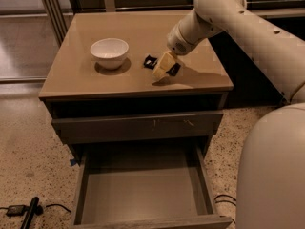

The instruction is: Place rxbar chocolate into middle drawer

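The rxbar chocolate [150, 61], a small black wrapped bar, lies on the tan cabinet top [95, 82] to the right of the white bowl. My gripper [163, 67] is down over the bar's middle. Black ends of the bar stick out to its left and to its right [174, 70]. The pale arm reaches in from the upper right. The middle drawer [143, 194] is pulled out at the bottom of the view. Its grey floor is bare.
A white bowl [109, 51] stands on the cabinet top, left of the bar. A grey drawer front with pale scratches [138, 125] is shut above the pulled-out drawer. A black cable and plug [26, 210] lie on the speckled floor at the lower left.
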{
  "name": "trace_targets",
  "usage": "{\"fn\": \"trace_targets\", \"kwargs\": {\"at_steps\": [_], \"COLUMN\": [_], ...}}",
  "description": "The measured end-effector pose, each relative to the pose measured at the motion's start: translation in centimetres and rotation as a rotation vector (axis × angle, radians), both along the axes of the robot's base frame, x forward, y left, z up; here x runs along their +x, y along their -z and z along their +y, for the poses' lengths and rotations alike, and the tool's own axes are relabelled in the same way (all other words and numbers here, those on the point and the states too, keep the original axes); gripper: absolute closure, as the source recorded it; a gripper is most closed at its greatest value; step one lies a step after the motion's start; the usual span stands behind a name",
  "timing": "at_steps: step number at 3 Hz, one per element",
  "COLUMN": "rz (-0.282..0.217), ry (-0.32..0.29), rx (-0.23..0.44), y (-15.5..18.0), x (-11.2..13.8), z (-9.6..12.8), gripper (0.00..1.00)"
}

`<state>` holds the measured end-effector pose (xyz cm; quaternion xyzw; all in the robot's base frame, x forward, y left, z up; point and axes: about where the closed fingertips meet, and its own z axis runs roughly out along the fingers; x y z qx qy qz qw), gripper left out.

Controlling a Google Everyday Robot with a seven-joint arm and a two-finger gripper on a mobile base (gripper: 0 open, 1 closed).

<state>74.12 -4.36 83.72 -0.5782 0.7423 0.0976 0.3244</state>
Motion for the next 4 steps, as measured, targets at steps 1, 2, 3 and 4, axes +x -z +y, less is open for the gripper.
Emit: {"fn": "trace_targets", "kwargs": {"at_steps": [1,2,3,4], "rz": [0.046,0.046,0.046,0.046], "ry": [0.009,0.009,0.008,0.008], "rx": [-0.006,-0.006,-0.006,-0.006], "y": [2.15,2.15,2.16,2.16], "x": [1.08,1.08,1.08,1.08], "z": [0.69,0.69,0.69,0.7], "gripper": [0.0,0.0,0.17,0.41]}}
